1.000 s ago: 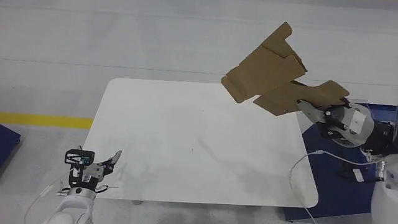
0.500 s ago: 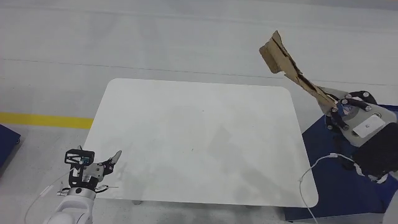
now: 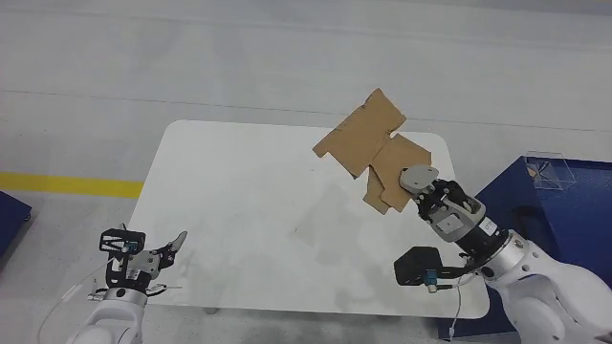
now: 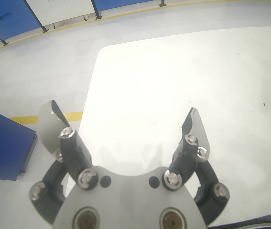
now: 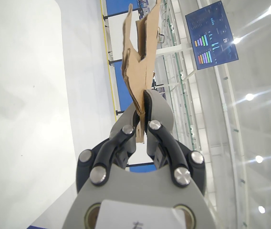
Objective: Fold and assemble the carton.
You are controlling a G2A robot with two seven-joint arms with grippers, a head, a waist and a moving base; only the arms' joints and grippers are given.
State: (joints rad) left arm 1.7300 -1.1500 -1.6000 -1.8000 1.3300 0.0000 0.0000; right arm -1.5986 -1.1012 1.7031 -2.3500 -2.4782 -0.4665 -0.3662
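A flat brown cardboard carton (image 3: 368, 148) hangs in the air above the white table's (image 3: 258, 220) far right part, its flaps spread. My right gripper (image 3: 413, 183) is shut on the carton's near edge, holding it up from below. In the right wrist view the carton (image 5: 140, 65) rises edge-on from between the closed fingers of the right gripper (image 5: 142, 106). My left gripper (image 3: 175, 245) hangs above the table's near left corner, open. The left wrist view has the left gripper (image 4: 123, 113) with its fingers wide apart over bare tabletop, holding nothing.
A dark blue mat or platform (image 3: 564, 191) lies on the floor right of the table, with a clear plastic box (image 3: 552, 167) on it. Another blue panel (image 4: 4, 144) stands by the table's near left corner. A yellow floor line (image 3: 67, 184) runs left of the table.
The right arm has swung in from beyond the table's right edge to over its right part, turning the carton from edge-on to broadside. The left arm has stayed still.
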